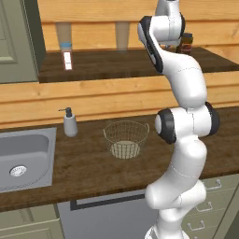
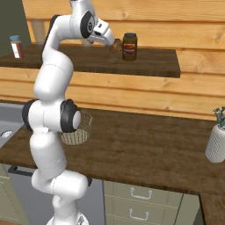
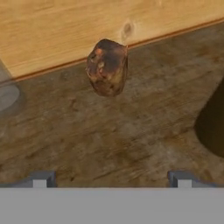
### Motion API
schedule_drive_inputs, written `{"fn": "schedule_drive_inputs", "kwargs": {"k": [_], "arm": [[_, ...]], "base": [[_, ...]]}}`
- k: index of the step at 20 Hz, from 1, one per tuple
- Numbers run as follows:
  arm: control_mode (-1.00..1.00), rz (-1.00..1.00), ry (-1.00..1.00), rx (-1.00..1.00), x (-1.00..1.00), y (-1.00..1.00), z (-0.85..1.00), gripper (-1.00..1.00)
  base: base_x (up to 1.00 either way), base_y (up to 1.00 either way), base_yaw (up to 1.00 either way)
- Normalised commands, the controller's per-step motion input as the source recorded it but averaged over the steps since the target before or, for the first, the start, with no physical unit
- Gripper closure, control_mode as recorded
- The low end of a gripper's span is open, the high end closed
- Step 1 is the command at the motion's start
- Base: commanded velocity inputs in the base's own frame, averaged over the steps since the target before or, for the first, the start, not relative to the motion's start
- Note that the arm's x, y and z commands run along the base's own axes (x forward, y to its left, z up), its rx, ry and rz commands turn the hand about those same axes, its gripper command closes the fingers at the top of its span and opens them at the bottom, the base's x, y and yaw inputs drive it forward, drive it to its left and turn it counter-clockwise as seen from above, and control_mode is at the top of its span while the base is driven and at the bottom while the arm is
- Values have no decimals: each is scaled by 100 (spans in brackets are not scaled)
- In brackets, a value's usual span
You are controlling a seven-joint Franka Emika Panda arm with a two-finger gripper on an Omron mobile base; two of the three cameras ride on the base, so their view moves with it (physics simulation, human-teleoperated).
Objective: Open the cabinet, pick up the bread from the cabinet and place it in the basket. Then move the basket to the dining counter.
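While tool (image 3: 112, 179) gapes, lumpy brown bread (image 3: 107, 67) sits on wood-grain shelf (image 3: 131, 131).

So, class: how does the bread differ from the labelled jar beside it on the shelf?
The bread is a small, lumpy, mottled brown piece; the jar is taller, smooth and labelled. The bread lies directly ahead of the open gripper; the jar stands off to one side. Both sit on the same dark shelf.
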Motion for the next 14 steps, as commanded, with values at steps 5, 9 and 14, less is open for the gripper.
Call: {"fn": "schedule_drive_inputs", "kwargs": {"k": [5, 9, 14], "arm": [[-100, 7, -18, -1, 42, -28, -35, -100], [-100, 3, -23, -12, 29, -15, -40, -100], [-100, 1, -15, -7, 18, 2, 0, -100]], "base": [[0, 0, 0], [0, 0, 0], [0, 0, 0]]}}
